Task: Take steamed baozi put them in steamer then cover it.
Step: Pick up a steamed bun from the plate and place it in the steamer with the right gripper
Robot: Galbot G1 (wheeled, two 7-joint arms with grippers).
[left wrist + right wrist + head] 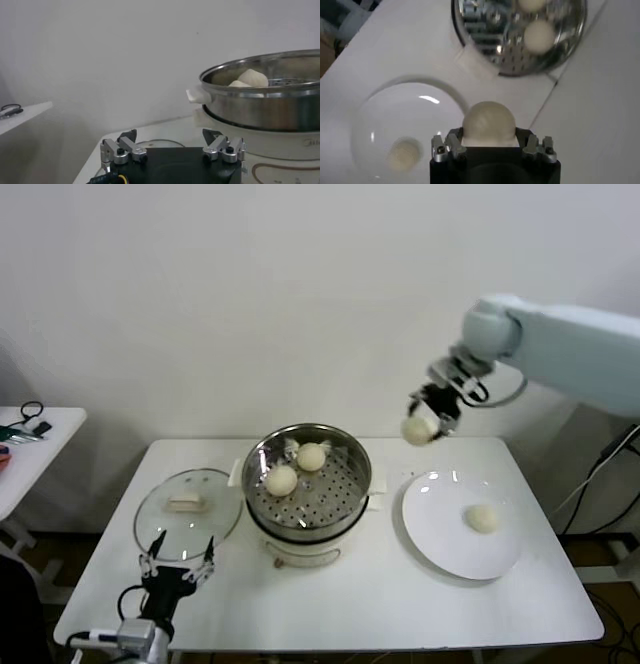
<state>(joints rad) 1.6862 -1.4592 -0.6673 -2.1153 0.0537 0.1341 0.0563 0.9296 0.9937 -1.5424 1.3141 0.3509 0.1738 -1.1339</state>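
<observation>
While a baozi (418, 430) is gripped by the right gripper (432, 416) fingers, raised above the counter (380, 594) between plate (440, 549) and steamer (307, 484), it should be carried over the perforated tray and released low onto a free spot beside the two buns already inside. One bun (483, 518) is left on the plate; the cover (187, 512) lies beside the steamer, and the left gripper (176, 569) is held open near it.

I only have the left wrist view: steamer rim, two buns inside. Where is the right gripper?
Observer: The right gripper hangs above the table between steamer and white plate, shut on a baozi.
Operator: Any buns left on the plate?
Observer: One baozi on the plate.
Operator: And the cover?
Observer: The glass cover lies flat on the table, on the steamer's left, beyond the open left gripper.
</observation>
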